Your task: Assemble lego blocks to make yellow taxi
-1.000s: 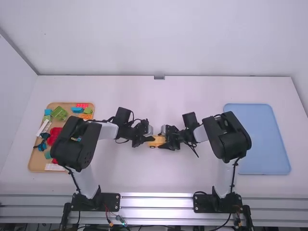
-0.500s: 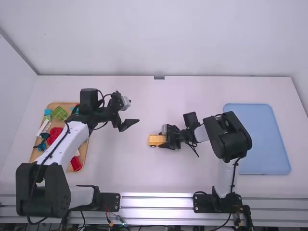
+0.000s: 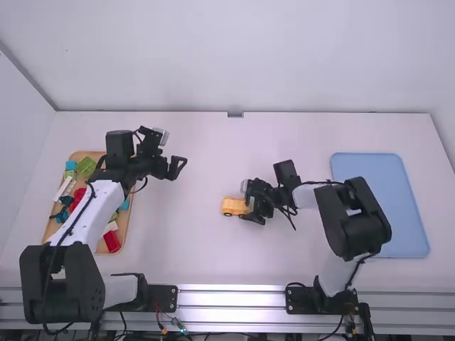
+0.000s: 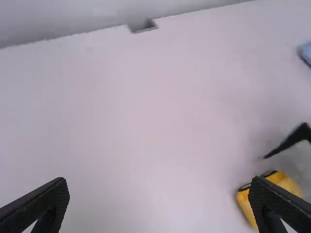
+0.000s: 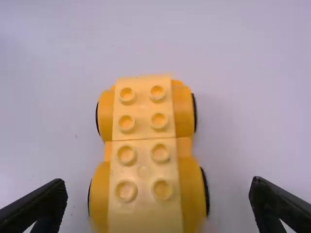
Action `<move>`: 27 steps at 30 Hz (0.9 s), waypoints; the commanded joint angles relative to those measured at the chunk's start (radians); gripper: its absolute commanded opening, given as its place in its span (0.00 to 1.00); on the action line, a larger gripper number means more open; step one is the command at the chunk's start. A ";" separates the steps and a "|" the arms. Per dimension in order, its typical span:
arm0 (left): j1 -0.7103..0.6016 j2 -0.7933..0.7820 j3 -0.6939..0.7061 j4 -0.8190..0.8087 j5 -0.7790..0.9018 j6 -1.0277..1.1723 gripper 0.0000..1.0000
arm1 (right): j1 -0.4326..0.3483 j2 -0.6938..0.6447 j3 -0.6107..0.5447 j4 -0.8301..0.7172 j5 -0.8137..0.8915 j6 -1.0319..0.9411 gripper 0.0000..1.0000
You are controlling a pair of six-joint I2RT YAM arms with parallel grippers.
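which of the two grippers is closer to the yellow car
The right gripper: its open fingers are at the yellow car, while the left gripper, also open, hangs farther off, nearer the brown tray.

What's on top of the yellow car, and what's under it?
On top of the yellow car, a pale yellow strip with a seam across it carries paired round studs. Black wheel edges show at the sides. The body hides whatever is underneath.
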 commanded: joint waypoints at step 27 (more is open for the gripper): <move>0.200 0.631 0.740 -0.667 -0.406 -0.585 0.99 | -0.091 -0.281 -0.002 -0.085 0.183 -0.001 0.99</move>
